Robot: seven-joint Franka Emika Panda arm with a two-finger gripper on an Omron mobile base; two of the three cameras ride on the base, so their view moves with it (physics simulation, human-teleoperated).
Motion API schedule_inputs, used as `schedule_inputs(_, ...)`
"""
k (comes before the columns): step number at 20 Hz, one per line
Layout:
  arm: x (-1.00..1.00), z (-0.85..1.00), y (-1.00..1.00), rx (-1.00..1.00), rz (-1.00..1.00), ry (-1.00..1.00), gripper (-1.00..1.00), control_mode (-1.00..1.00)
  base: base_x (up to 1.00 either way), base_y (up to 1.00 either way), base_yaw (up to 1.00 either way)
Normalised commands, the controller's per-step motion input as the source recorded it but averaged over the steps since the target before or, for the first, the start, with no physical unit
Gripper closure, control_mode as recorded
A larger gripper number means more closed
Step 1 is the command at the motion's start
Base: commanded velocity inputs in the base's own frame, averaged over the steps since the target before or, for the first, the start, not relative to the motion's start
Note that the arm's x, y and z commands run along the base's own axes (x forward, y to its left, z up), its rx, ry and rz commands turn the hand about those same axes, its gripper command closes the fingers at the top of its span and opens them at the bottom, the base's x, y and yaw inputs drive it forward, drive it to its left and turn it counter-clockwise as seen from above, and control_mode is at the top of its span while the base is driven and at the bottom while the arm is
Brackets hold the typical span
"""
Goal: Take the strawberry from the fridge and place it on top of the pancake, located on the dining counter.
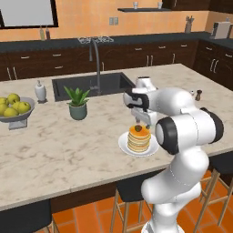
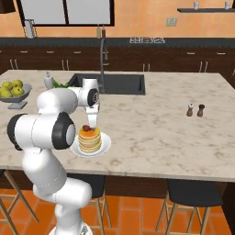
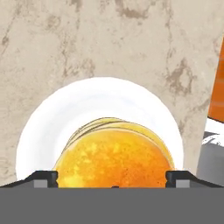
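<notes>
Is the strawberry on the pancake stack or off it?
On: the strawberry rests atop the pancake, under the open gripper.

Bare dining counter rings the plate; potted plant and shakers stand well apart.

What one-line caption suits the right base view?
Open gripper above tiny red strawberry resting on golden pancake stack, round white plate.
</notes>
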Motion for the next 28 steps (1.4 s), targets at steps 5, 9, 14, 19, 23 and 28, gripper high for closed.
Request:
schedule_inputs(5, -0.4, 0.62, -0.12, 0.0, 0.0, 0.0, -1.0, -1.0, 0.0, 0.0, 0.0)
schedule_inputs(9, -1.0, 0.75, 0.0, 0.0, 0.18, -0.03, -1.0, -1.0, 0.0, 0.0, 0.0)
schedule_inputs(14, -1.0, 0.88, 0.0, 0.0, 0.54, -0.1, -1.0, -1.0, 0.0, 0.0, 0.0)
schedule_inputs(19, -0.96, 0.26, 0.0, 0.13, 0.66, -0.19, -1.0, -1.0, 0.0, 0.0, 0.0)
schedule_inputs(23, -0.84, 0.52, 0.0, 0.19, 0.59, -0.29, -1.0, -1.0, 0.0, 0.0, 0.0)
schedule_inputs(28, -0.97, 0.22, 0.14, -0.04, 0.41, -0.32, -1.0, -1.0, 0.0, 0.0, 0.0)
